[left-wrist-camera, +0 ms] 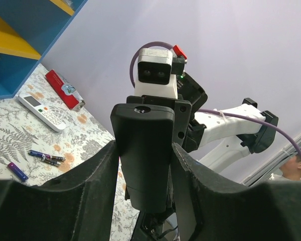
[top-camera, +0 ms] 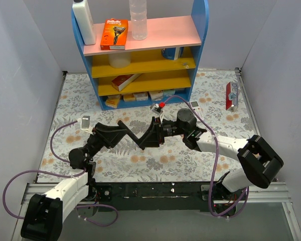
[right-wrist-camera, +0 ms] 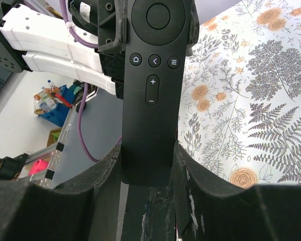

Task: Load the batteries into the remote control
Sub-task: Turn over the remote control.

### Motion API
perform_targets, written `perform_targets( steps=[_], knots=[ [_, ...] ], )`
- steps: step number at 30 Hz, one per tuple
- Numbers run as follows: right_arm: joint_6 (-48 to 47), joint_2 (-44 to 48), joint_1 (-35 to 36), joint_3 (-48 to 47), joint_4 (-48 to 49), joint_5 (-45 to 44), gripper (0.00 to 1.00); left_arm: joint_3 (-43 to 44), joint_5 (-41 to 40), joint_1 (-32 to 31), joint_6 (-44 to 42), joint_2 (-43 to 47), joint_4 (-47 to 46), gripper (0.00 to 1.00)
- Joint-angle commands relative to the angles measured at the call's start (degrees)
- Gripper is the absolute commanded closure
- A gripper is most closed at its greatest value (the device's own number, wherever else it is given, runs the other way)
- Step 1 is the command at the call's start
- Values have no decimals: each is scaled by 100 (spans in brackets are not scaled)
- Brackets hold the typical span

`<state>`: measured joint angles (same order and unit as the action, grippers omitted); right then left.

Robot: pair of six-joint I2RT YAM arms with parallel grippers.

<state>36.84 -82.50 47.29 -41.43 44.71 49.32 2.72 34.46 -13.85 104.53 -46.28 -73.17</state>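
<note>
**Remote pinched at both ends, batteries down on the table**

The batteries [left-wrist-camera: 46,158] lie loose on the table [left-wrist-camera: 90,140], below the remote [left-wrist-camera: 145,145] and well apart from it, touching neither pincer. My left pincer [left-wrist-camera: 145,173] is clamped on one end of the remote, at its plain back. My right pincer [right-wrist-camera: 148,168] is clamped on the other end, below the buttons. The remote hangs in open air above the table. A white remote [left-wrist-camera: 40,111] lies beyond the batteries.

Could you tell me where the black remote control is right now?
In the top view, the black remote control is held above the middle of the table, gripped by both the left gripper and the right gripper.
</note>
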Motion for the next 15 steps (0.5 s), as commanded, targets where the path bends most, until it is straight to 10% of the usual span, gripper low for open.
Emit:
perform_targets(
  steps=[1, 9, 15],
  knots=[
    [25, 6, 26, 30, 284, -27, 95, 70, -211, -13, -90, 259, 528, 84],
    [-633, 313, 26, 47, -487, -659, 37, 913, -1335, -39, -871, 1112, 4140, 100],
    [-1617, 647, 254, 30, -1095, -1793, 21, 1714, -1881, -83, -1066, 990, 5979, 100]
  ],
)
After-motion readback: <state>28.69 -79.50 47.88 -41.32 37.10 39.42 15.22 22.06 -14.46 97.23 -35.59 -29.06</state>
